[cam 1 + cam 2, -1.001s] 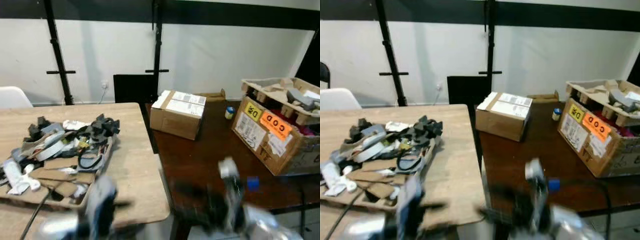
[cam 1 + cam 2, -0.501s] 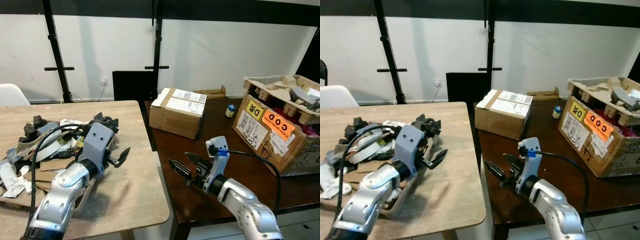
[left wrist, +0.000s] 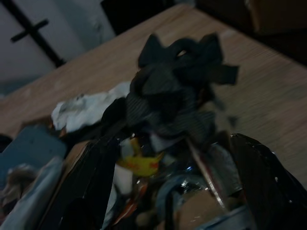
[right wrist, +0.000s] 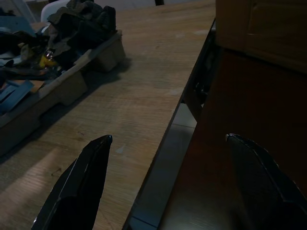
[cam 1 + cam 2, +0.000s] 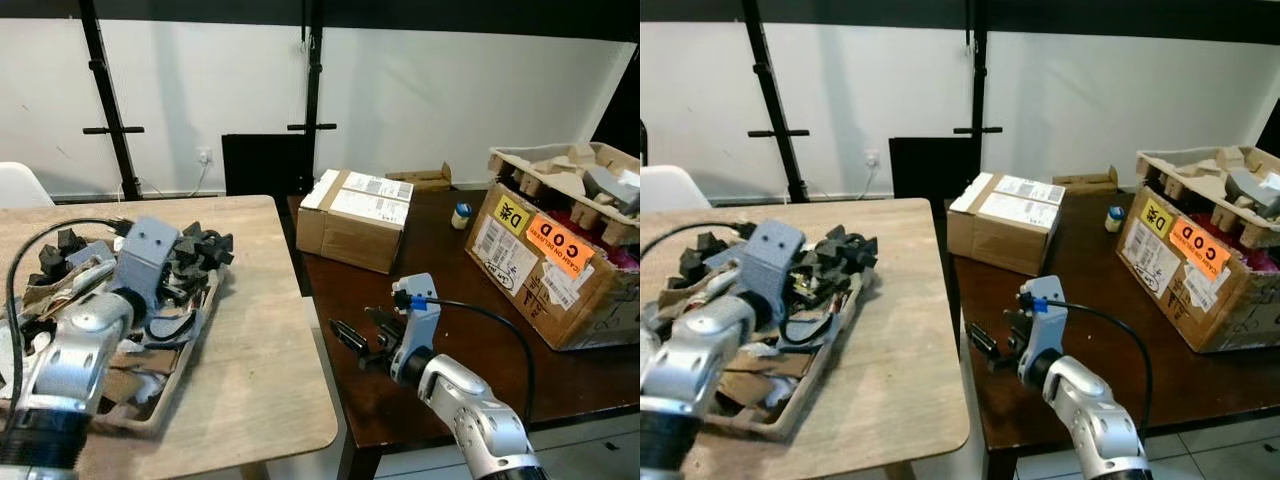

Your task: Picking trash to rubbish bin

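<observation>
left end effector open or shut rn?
Open. In the left wrist view its two black fingers stand wide apart over the trash pile, with nothing gripped between them.

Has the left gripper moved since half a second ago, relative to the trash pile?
Yes. The left gripper has swung from the bare wooden table beside the trash pile to over it, fingers open.

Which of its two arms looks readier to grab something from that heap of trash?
Probably the left. The left gripper hangs open right over the trash pile in the cardboard tray, while the right gripper is over the dark table.
</observation>
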Controlling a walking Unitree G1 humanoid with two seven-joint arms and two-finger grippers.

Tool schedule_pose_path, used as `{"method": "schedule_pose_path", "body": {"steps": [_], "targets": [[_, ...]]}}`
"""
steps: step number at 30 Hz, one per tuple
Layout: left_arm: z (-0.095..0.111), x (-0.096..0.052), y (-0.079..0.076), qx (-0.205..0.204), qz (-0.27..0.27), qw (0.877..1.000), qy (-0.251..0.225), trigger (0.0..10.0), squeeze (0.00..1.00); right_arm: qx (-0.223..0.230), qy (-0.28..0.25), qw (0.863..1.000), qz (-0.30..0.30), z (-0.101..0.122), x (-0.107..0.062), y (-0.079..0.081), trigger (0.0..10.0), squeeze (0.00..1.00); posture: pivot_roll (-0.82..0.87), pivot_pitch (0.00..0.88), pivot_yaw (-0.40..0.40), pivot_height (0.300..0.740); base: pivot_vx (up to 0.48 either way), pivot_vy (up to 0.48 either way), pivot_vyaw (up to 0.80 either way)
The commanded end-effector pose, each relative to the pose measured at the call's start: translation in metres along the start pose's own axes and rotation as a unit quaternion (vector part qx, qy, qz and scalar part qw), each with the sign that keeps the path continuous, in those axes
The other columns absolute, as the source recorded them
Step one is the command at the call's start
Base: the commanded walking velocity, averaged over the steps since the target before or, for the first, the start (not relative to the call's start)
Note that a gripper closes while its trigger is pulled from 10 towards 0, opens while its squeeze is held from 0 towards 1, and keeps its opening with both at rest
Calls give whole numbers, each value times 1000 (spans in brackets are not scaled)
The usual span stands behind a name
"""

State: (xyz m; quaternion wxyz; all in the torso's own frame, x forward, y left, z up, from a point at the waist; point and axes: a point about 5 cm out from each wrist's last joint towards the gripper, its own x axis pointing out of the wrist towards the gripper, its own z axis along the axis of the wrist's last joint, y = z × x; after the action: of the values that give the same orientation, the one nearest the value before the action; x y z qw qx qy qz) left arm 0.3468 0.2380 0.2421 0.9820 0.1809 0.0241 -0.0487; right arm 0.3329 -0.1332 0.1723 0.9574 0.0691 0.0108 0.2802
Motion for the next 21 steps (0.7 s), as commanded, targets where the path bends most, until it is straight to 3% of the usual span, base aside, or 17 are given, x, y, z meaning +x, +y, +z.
{"method": "schedule_pose_path", "body": {"steps": [1,6,13,21], "targets": [[-7,-1,8,12,27,999,36,10000,0,-5,12,1000,5,-5,0,1,10000,0,-48,136,-22,740,0,0,0],[-12,-1,10,1,28,998,61,10000,0,-14,14,1000,7,-6,1,1,10000,0,-51,136,-18,740,0,0,0],[-17,-8,11,-59,15,989,132,10000,0,-30,20,999,11,-6,-2,-3,10000,0,-50,139,-22,740,0,0,0],[-22,-11,6,-45,3,983,177,10000,0,-37,23,999,11,-5,-1,-5,10000,0,-47,139,-23,740,0,0,0]]}}
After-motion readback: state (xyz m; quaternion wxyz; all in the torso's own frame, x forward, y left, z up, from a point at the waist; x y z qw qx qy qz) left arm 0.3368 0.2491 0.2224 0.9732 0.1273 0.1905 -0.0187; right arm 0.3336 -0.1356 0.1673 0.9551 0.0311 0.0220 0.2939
